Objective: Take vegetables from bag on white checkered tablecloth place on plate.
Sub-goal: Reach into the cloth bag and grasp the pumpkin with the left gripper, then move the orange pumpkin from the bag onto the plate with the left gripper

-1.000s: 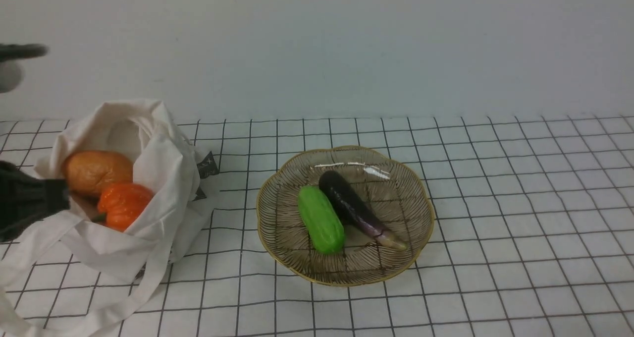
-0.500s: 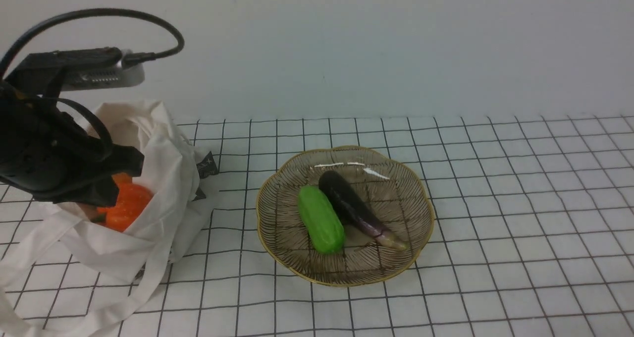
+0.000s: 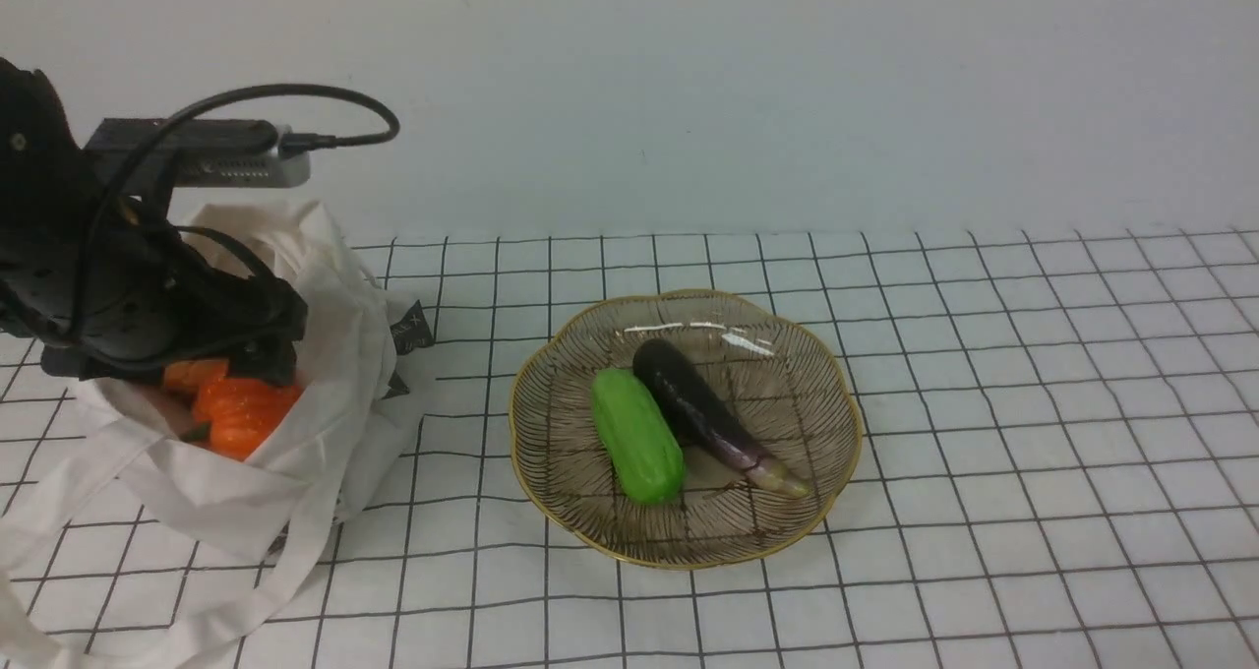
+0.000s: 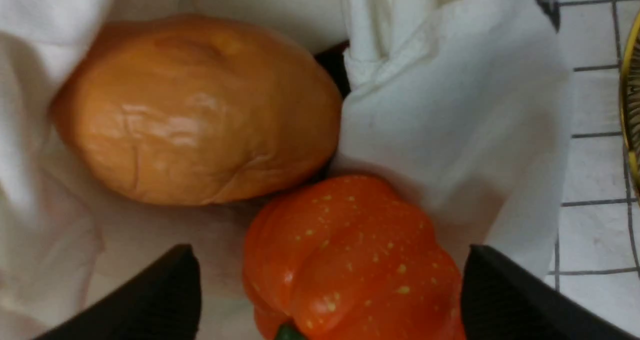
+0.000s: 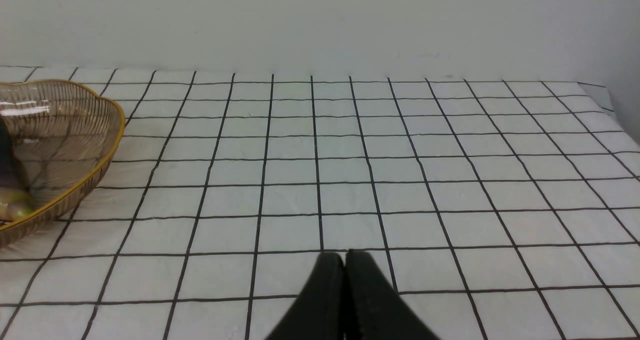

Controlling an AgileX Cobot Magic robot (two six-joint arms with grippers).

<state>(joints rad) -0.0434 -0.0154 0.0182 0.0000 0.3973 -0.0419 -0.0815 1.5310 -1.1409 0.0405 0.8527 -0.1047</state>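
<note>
The left arm (image 3: 118, 285) bends down at the wrist, and the left gripper (image 4: 330, 260) is spread wide. The right gripper (image 5: 345, 270) hangs low, its fingers pressed together.

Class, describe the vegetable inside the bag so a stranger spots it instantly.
Find the off-white cloth bag left of the glass plate. Inside, the toy pumpkin is glossy, ribbed and bright orange, unlike the smooth tan bread loaf beside it.

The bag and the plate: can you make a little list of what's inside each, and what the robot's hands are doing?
In bag: orange pumpkin, tan bread loaf
On plate: green vegetable, purple eggplant
Left gripper: open, one finger each side of the pumpkin
Right gripper: shut, empty, over the tablecloth
</note>
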